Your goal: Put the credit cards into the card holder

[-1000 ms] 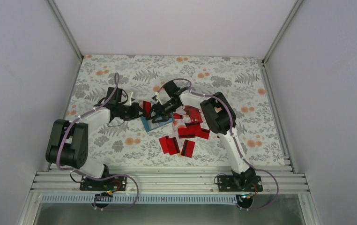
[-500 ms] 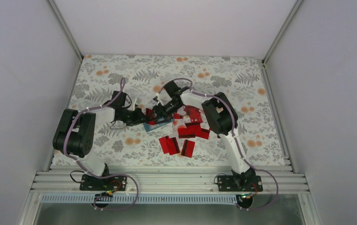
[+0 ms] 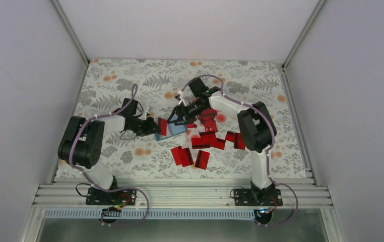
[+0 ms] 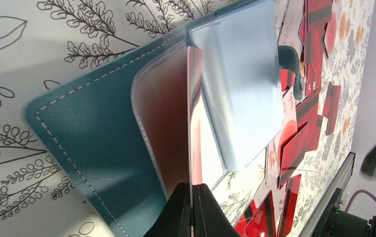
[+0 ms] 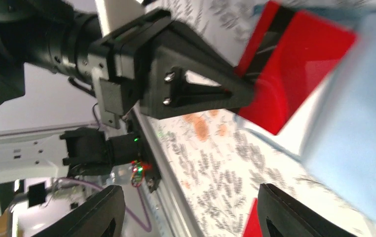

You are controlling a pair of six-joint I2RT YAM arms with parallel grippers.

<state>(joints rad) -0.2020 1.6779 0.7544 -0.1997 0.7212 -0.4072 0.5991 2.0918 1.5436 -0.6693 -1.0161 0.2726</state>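
Observation:
The teal-blue card holder [image 3: 176, 129] lies open on the floral cloth, with its clear sleeves [image 4: 240, 84] fanned up off the teal cover [image 4: 92, 138]. My left gripper [image 3: 153, 126] is shut on a red credit card [image 3: 163, 126]. In the left wrist view the gripper [image 4: 192, 187] holds this card [image 4: 192, 113] edge-on, its far end between the sleeves. My right gripper [image 3: 179, 116] hovers over the holder. Its fingers [image 5: 102, 212] stand wide open with nothing between them. That view also shows the left gripper [image 5: 240, 96] gripping the red card [image 5: 294, 69].
Several loose red cards [image 3: 207, 138] lie scattered right of the holder, and more [image 3: 187, 156] lie nearer the front. They show at the right in the left wrist view [image 4: 299, 143]. White walls enclose the table; an aluminium rail [image 3: 180, 194] runs along the near edge.
The left gripper has carried the red card down into the holder's sleeves. The right gripper has pulled back and to the right, up off the holder, its elbow swinging right.

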